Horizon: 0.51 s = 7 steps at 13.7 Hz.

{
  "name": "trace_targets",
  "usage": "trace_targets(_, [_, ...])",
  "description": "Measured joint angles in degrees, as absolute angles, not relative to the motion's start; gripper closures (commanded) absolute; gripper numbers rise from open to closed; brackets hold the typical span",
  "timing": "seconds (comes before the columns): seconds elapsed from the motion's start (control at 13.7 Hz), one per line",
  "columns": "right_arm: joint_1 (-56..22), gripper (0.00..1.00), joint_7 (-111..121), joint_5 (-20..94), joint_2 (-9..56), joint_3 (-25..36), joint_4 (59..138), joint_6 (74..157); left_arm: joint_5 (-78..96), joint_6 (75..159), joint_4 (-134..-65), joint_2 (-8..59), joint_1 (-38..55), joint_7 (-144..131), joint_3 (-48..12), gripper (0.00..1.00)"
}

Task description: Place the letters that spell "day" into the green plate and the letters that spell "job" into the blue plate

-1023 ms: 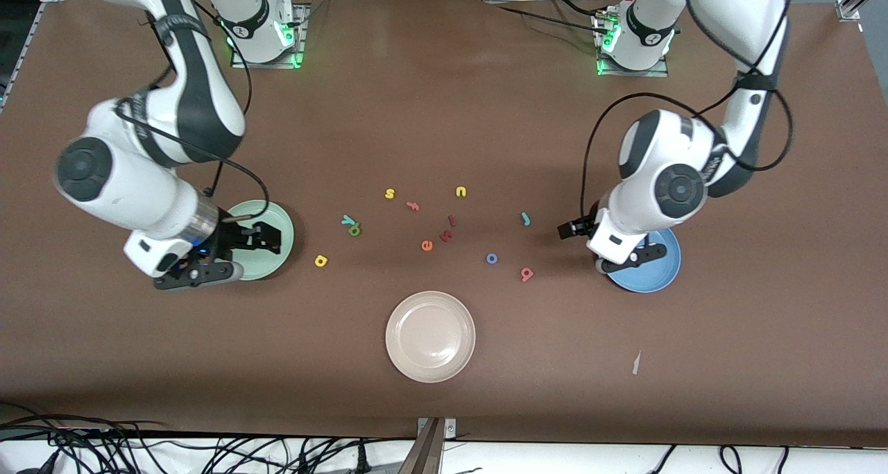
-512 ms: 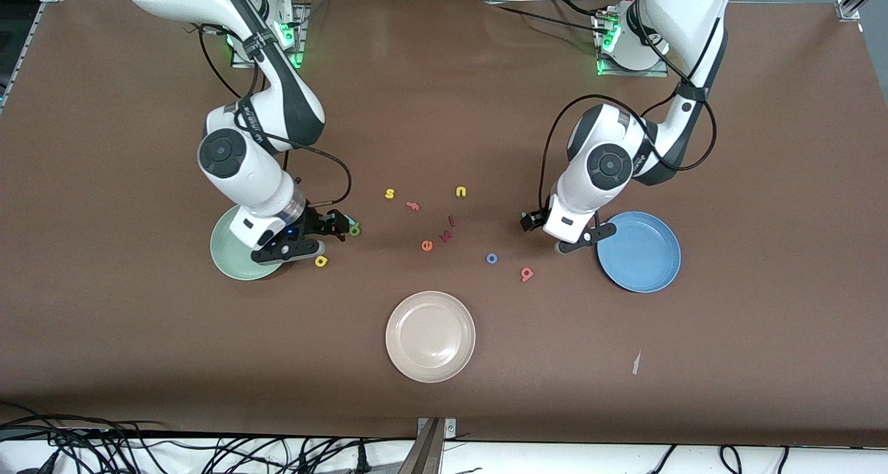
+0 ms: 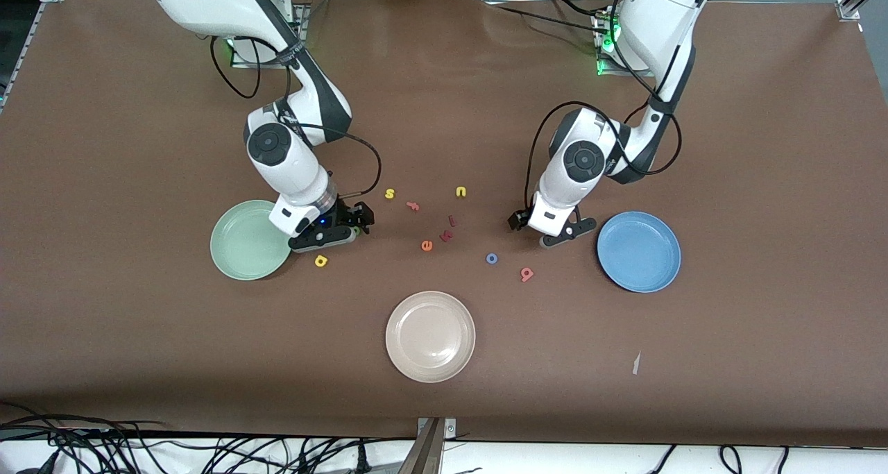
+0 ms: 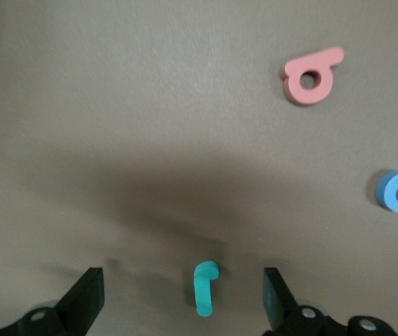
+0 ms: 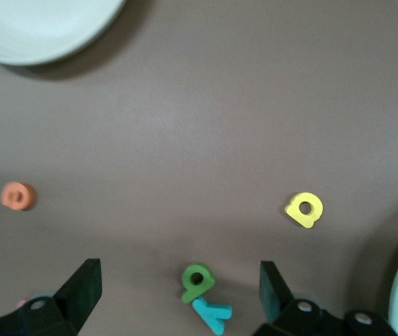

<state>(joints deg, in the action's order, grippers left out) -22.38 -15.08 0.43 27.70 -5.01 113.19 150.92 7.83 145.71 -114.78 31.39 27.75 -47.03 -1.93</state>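
Observation:
My right gripper (image 3: 347, 225) hangs open over the dark green d (image 5: 197, 280) and the light teal y (image 5: 213, 313), which touch each other between its fingers (image 5: 80, 294). The yellow a (image 3: 320, 260) lies close by, beside the green plate (image 3: 239, 248). Open too, my left gripper (image 3: 534, 225) is low over the teal j (image 4: 204, 287), which lies between its fingers (image 4: 277, 297); the front view hides it. The blue o (image 3: 492, 257) and pink-red b (image 3: 527, 273) lie nearer the front camera. The blue plate (image 3: 638, 252) holds nothing.
A beige plate (image 3: 430, 335) sits nearest the front camera. Between the arms lie a yellow s (image 3: 390, 193), a yellow u (image 3: 460, 191), an orange e (image 3: 427, 246), an orange letter (image 3: 413, 206) and dark red letters (image 3: 447, 234).
Both arms swung in from above their plates toward the middle of the table and dropped over the letters. Both grippers stayed open, and no letter has moved.

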Motion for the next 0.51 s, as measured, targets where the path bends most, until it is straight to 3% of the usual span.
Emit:
trace_targets(0.22, [-22.4, 0.0, -15.2, -2.8, 28.5, -5.0, 114.6, 151.7, 7.8, 146.0, -114.6, 32.0, 28.2, -47.5, -1.9, 0.17])
trace_targets(0.51, [-25.0, 0.0, -17.7, -4.3, 31.1, -5.1, 115.9, 154.6, 7.8, 146.1, -114.4, 32.7, 29.0, -47.8, -1.9, 0.6])
